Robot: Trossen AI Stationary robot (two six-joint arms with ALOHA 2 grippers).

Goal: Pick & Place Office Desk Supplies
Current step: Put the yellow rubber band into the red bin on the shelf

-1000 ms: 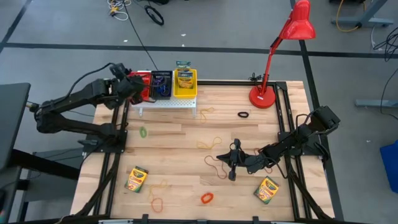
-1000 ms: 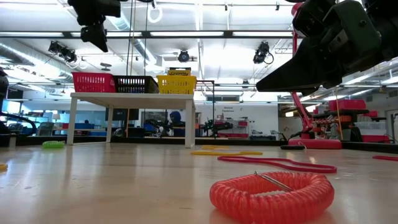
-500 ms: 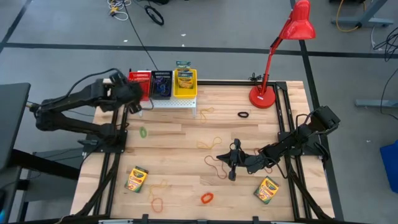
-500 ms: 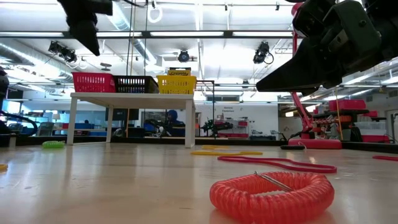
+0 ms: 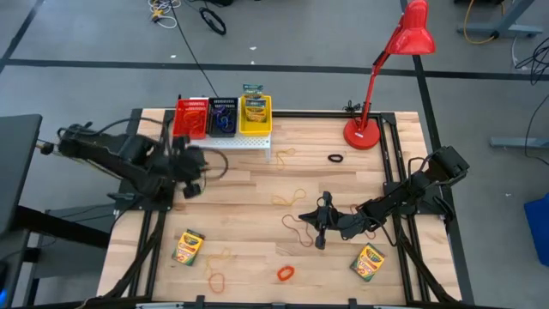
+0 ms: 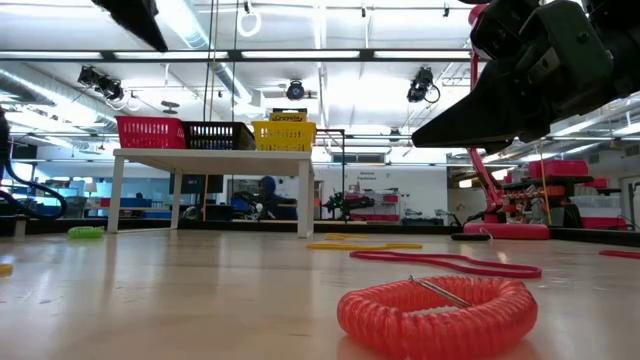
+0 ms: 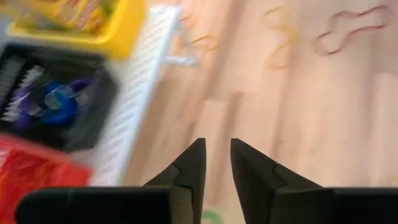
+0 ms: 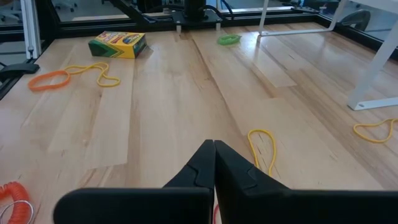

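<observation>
Left gripper [image 7: 216, 163]: above the tabletop [image 5: 257, 180] just in front of the white stand [image 5: 230, 143]; fingers narrowly parted, nothing between them.
Right gripper [image 8: 214, 163]: low over mid-tabletop, fingers pressed together, empty.
Green loop [image 5: 197, 182]: flat on the wood, just beside the left gripper on its near side, towards the front edge.
Nearer arm: left, by a wide margin.
Crayon boxes: one [image 5: 188, 247] front left, one [image 5: 368, 262] front right.
Likely next: a longer move toward the front edge, past the loop, as the fingers close.
</observation>
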